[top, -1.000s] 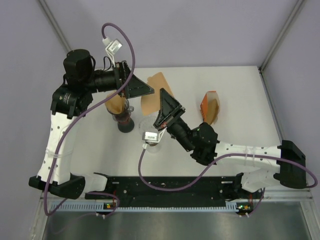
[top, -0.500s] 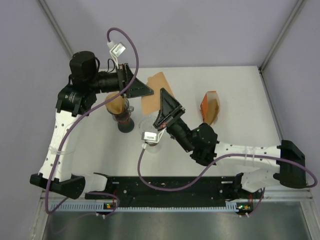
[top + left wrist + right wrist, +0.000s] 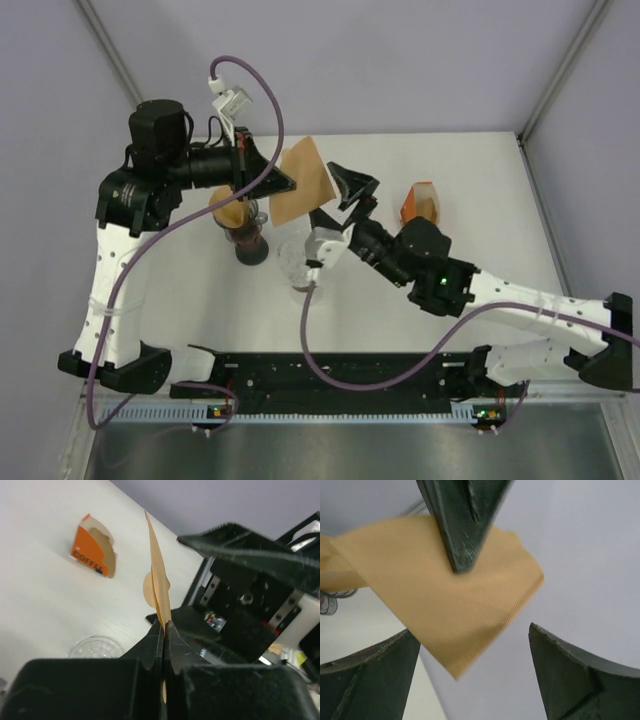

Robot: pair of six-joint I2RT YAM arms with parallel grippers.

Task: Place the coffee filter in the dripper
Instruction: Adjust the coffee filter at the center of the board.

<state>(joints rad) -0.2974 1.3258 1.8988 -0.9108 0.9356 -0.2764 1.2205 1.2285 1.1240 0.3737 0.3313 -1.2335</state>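
– Brown paper, folded flat: where was the coffee filter (image 3: 303, 180)?
– Off the table, held up in the air. From above it showed between the two wrists, behind the clear dripper (image 3: 296, 262) and apart from it.
– Who had it?
– The left gripper (image 3: 164, 628). Its wrist view showed the filter edge-on and upright, one edge nipped between fingers pressed tight together on the paper.
– And the right gripper (image 3: 472, 630)?
– Its fingers were spread wide, one at either side of its own camera's frame. The filter's ribbed seam edge hung between them, close by one finger. Whether it touched there could not be told. The left fingertips came into that view from the top, clamped on the paper.
– The dripper itself?
– It stood on the white table (image 3: 480, 180) near the right wrist, just beside a dark-based vessel (image 3: 250, 245) under the left arm. Something brown sat in that vessel; the observer could not tell what.
– Anything else?
– An orange box (image 3: 92, 554) with "COFFEE" printed along one side, open at the top, brown paper showing inside. It sat on the table to the right of the right gripper in the overhead view, well apart from the dripper.
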